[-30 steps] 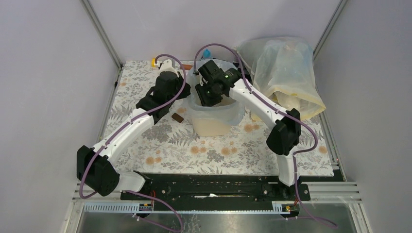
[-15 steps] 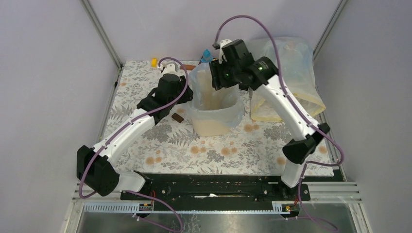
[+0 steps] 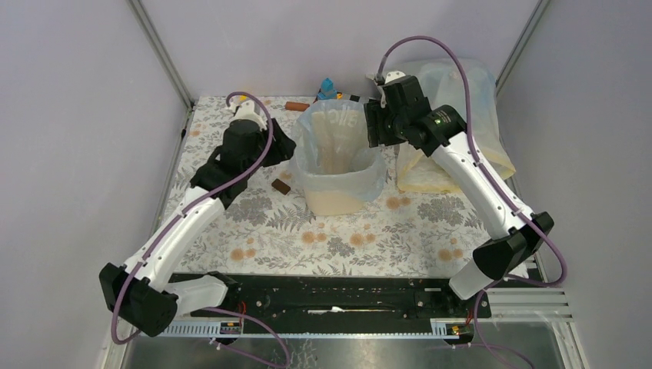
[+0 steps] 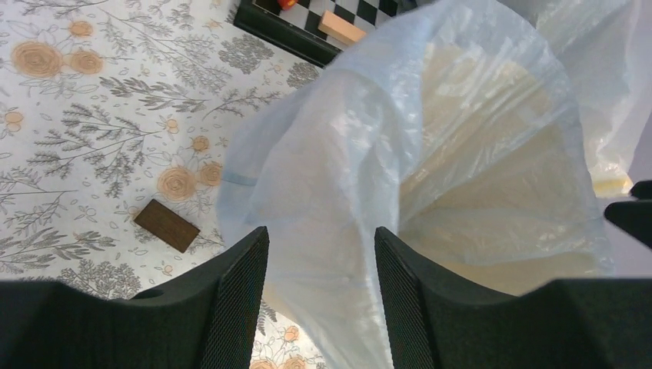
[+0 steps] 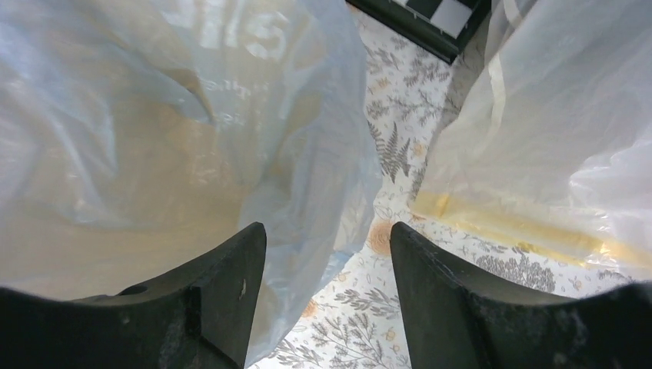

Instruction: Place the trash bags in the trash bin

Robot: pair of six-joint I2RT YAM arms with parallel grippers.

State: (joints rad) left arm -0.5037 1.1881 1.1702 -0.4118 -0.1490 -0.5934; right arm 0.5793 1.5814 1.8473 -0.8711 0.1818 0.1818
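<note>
Right gripper (image 5: pixel 327 231) is swinging right of cream-beige plastic bin (image 3: pixel 342 201) | left gripper (image 4: pixel 321 234) opposite | both gaping | pale-blue crinkly bag (image 3: pixel 334 131) standing between

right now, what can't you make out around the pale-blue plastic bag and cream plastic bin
- Inside floor of the cream-beige plastic bin: all views, covered by the crinkly pale-blue plastic bag.
- Small blue object behind the bag: top view, too small to identify.
- Contents of the cloudy yellowish plastic sack: top and right wrist views, hazy film.
</note>
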